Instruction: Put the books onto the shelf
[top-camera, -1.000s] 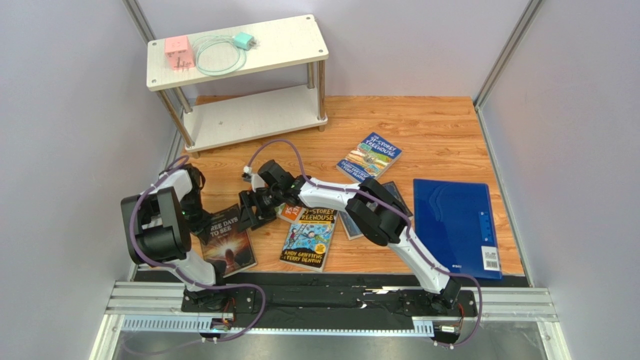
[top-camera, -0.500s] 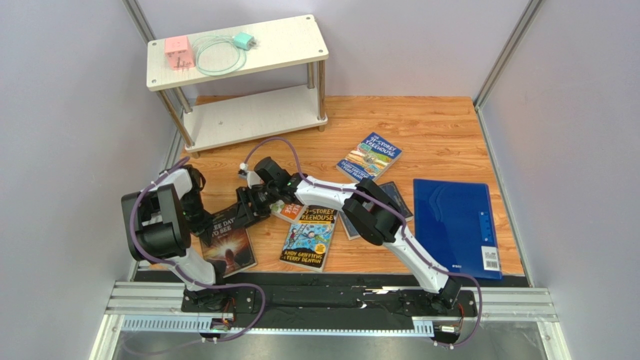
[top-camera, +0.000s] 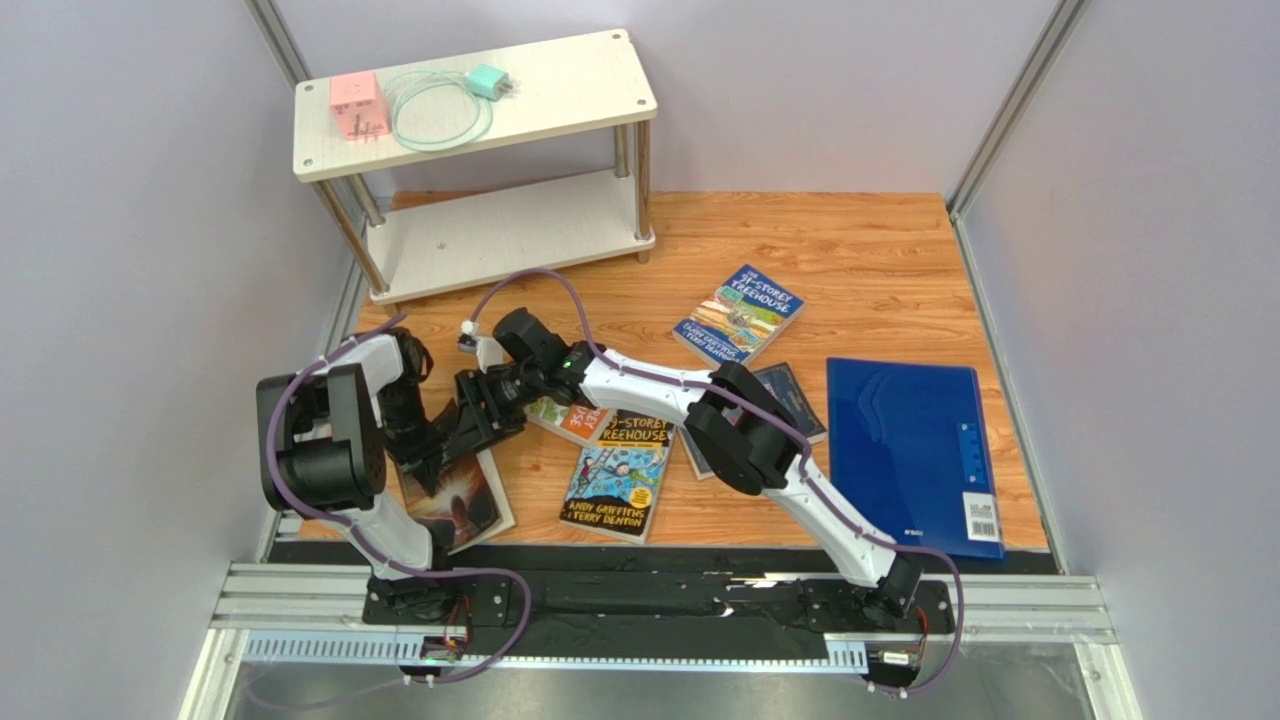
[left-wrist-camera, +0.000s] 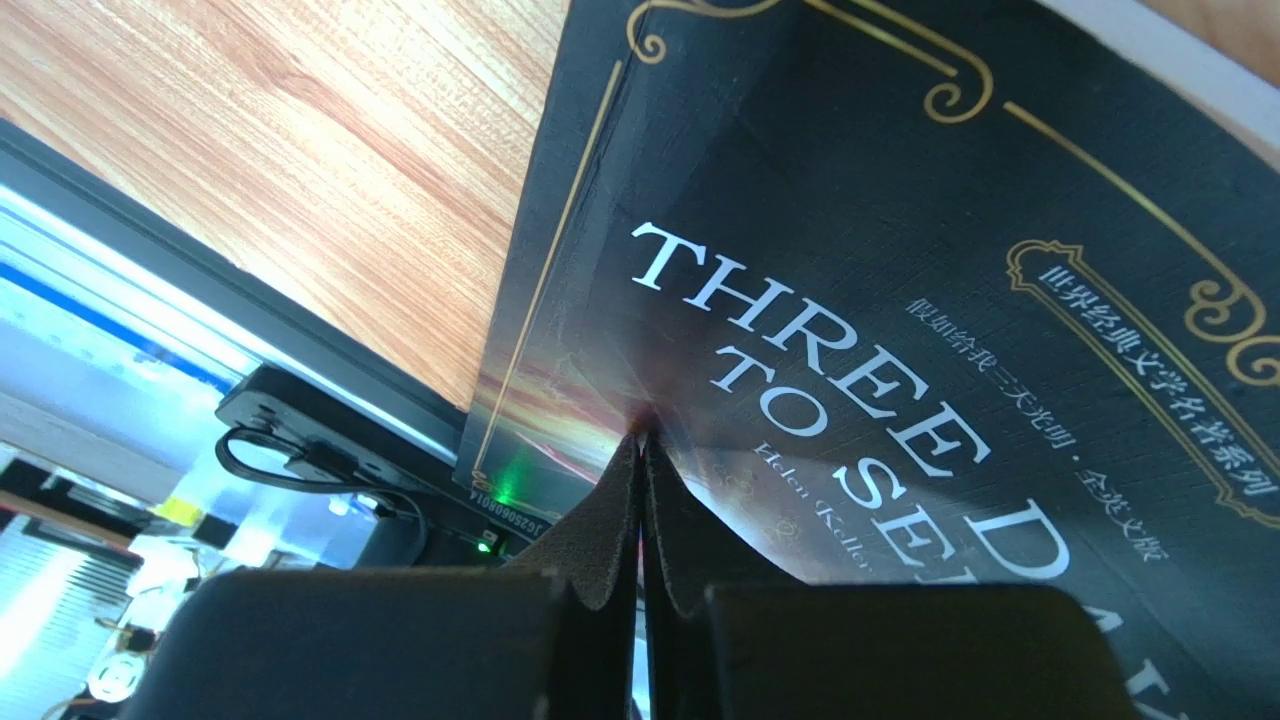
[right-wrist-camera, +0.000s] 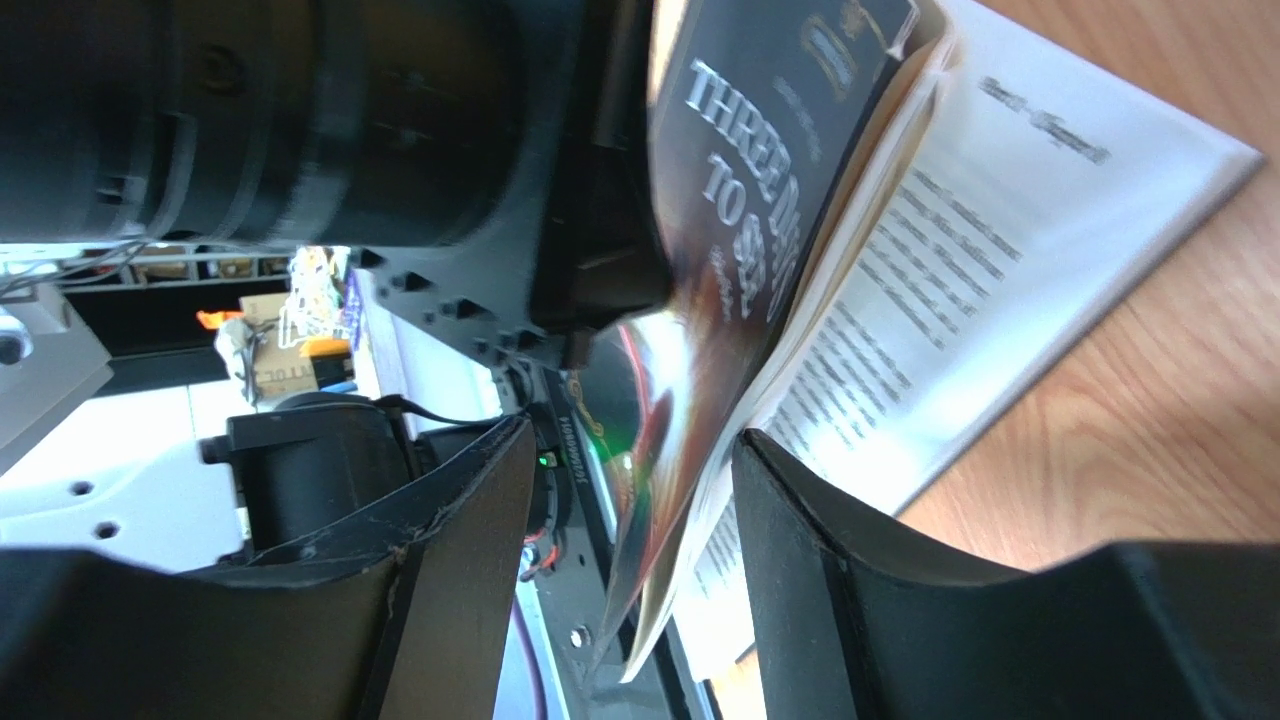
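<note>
Find the dark brown book (top-camera: 469, 507) at the near left of the wooden table (top-camera: 872, 255), lying on its back pages with the front cover raised and bowed. See the left gripper (left-wrist-camera: 643, 435) pressed together, finger against finger, tips touching the cover's face just beside the title. See the right gripper (right-wrist-camera: 639, 450) spread, one finger on each side of the raised cover's edge, a gap showing on one side, so no pinch. Note the printed pages (right-wrist-camera: 962, 270) bared beneath the cover. Count four more books flat on the table to the right: orange-green book (top-camera: 559, 420) partly under the right arm (top-camera: 676, 393), yellow-black book (top-camera: 619, 477) just near of it, slate blue book (top-camera: 796, 398) largely hidden by the arm, bright blue book (top-camera: 738, 312) farther off. Find the shelf (top-camera: 511, 233) at the far left, well apart from every book, with a pink block (top-camera: 356, 105), a teal charger (top-camera: 486, 80) and a pale cable (top-camera: 436, 117) on its top board. See the blue folder (top-camera: 912, 450) flat at the right.
</note>
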